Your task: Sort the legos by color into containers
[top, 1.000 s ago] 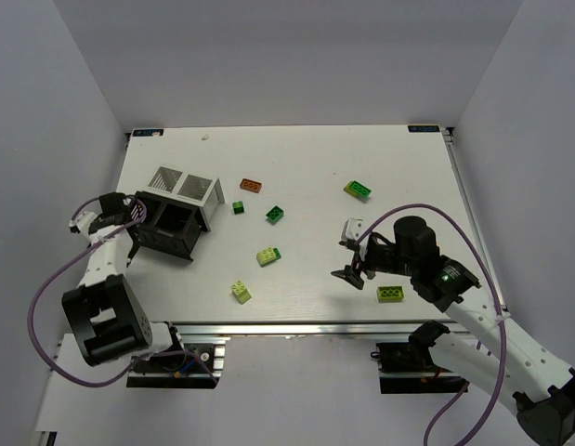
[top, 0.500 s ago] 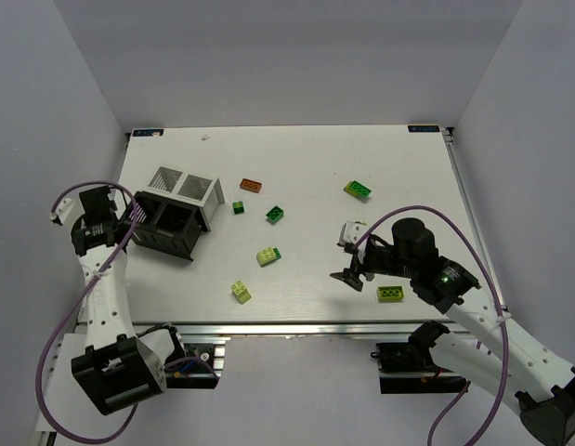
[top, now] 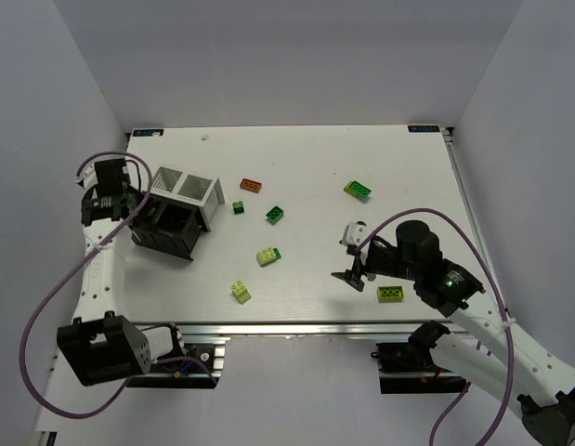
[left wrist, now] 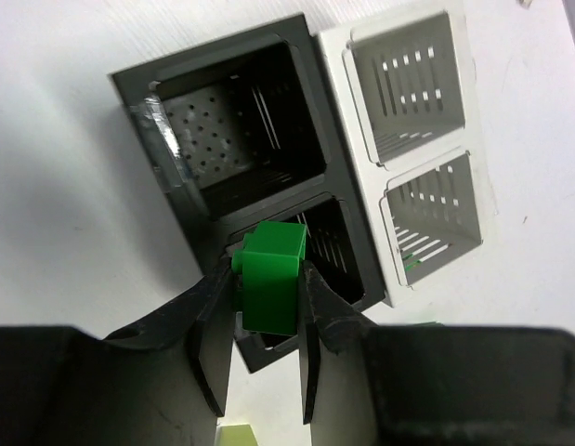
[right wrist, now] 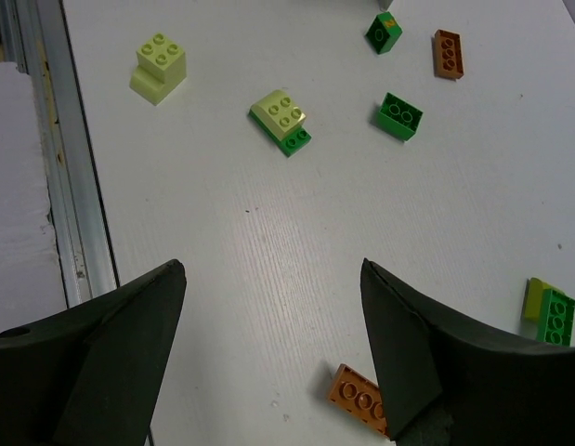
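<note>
My left gripper is shut on a green lego brick, held over the near compartment of the black container. The white container stands against its right side. In the top view the left gripper is at the left edge of the black container, with the white container behind it. My right gripper is open and empty above bare table, with an orange brick just by its right finger. In the top view the right gripper is at mid right.
Loose bricks lie on the table: an orange one, dark green ones, a lime-and-green pair, a lime one, a lime-and-green one and a lime one near the front rail.
The left arm has swung round at the left side of the black container, its wrist now further back. The right arm has barely moved.
</note>
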Available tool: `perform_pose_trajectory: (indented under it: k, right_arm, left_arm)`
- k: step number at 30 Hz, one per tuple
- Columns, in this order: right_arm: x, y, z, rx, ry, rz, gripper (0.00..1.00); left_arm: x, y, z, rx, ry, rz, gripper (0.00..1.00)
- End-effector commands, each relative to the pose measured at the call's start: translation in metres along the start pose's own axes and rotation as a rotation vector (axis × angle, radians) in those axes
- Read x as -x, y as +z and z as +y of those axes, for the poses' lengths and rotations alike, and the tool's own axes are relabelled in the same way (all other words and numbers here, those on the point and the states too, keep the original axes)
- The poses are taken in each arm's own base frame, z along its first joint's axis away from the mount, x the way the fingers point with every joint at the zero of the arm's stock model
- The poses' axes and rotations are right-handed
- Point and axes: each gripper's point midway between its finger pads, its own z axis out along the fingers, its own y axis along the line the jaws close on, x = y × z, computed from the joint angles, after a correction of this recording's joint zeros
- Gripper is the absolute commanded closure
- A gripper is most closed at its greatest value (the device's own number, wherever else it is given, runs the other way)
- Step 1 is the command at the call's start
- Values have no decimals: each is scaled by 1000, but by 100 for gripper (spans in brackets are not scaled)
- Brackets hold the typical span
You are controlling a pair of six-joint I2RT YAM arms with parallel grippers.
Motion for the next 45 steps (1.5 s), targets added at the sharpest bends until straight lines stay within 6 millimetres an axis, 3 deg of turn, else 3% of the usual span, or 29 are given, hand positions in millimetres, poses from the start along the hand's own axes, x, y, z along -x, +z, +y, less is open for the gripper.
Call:
perform_pose_trajectory:
  k: [1,5,10,13,24,27,31,35,39,41,43,45]
  right_arm:
    - [7,-2,0,-6,-27,-26,19]
    - [6,-2,1,0,-23,-21,19]
    - [6,-1,3,9,-27,-20,19]
    - [4,0,2,8,-27,-15,18]
    - [-1,3,0,4,-19,7,18]
    - [-2,4,0,4,-20,10,18]
    - [-4,4,1,6,-19,14,18]
    - [-4,4,0,5,-19,15,18]
    - [-4,4,1,7,-21,16,17]
    - [-4,4,0,4,-23,16,17]
    - [-5,5,-1,2,-20,19,17]
    - [-6,6,-1,1,-19,24,17]
  left_arm:
    - [9,6,-15,0,35,-29,78]
    - [12,23,-14,55,71,-22,77]
    - [36,26,-16,104,89,-93,77]
    - [40,31,-14,129,102,-104,76]
    - [27,59,-2,186,136,-81,66]
    - [27,63,-2,193,142,-77,56]
    - [26,67,-6,185,144,-65,34]
    - [21,71,-4,184,146,-50,26]
    - [24,64,-9,159,143,-60,25]
    - [30,54,-20,96,141,-72,24]
    - [39,33,-39,-28,149,-119,23]
    - [31,13,-66,-225,178,-104,22]
